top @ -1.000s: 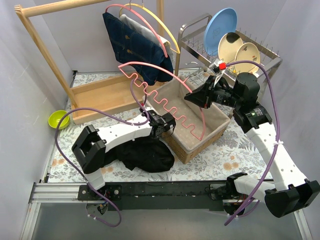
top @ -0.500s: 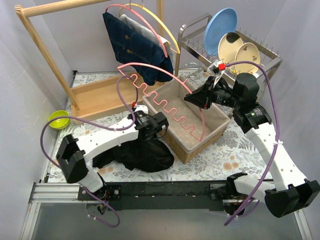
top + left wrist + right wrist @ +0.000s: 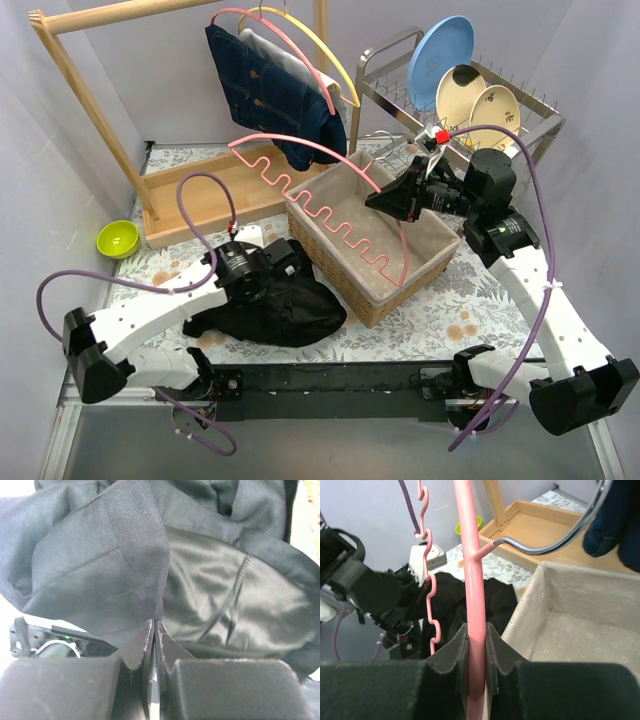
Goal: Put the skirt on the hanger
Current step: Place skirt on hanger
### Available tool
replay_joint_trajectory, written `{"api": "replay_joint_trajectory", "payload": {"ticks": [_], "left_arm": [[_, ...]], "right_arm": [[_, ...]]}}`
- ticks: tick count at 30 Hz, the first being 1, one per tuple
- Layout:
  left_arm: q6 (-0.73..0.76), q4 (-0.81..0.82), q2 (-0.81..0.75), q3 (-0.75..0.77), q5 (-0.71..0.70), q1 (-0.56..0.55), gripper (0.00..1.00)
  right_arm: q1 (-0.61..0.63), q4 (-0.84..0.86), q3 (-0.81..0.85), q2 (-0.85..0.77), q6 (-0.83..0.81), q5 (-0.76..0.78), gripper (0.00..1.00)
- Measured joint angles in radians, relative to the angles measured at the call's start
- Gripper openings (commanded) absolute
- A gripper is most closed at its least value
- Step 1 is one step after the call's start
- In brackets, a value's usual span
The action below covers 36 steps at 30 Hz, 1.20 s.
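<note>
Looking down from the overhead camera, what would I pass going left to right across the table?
Green bowl → black skirt → wicker basket → cream plates. The pink hanger overlaps the basket, so I leave it out.

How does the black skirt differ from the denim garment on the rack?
Colour: the black skirt is black, the denim garment dark blue.
Pose: the black skirt lies crumpled on the table; the denim garment hangs from the wooden rack.
Contact: the left pincer is shut on a fold of the black skirt; no pincer holds the denim garment.
Both are dark cloth garments.
</note>
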Motion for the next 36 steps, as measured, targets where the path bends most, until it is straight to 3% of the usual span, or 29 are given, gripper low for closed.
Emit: {"api": "replay_joint_trajectory", "payload": {"ticks": [8, 15, 22, 29, 36], "left_arm": [[-0.079, 0.032, -0.297, -0.117, 0.124, 0.000, 0.00], [-0.182, 0.022, -0.588, -0.201, 0.227, 0.000, 0.00], [-0.223, 0.004, -0.647, -0.205, 0.231, 0.000, 0.00], [-0.222, 0.003, -0.628, -0.216, 0.222, 0.000, 0.00], [-0.207, -0.003, -0.628, -0.137, 0.186, 0.000, 0.00]], "right_arm": [[0.053, 0.133, -0.080, 0.013, 0.092, -0.090, 0.01], [0.298, 0.215, -0.048, 0.129, 0.109, -0.035, 0.01], [0.328, 0.179, 0.042, 0.233, 0.038, 0.074, 0.01], [0.333, -0.112, 0.178, 0.195, -0.308, 0.222, 0.01], [0.334, -0.462, 0.279, -0.019, -0.745, 0.292, 0.01]]}}
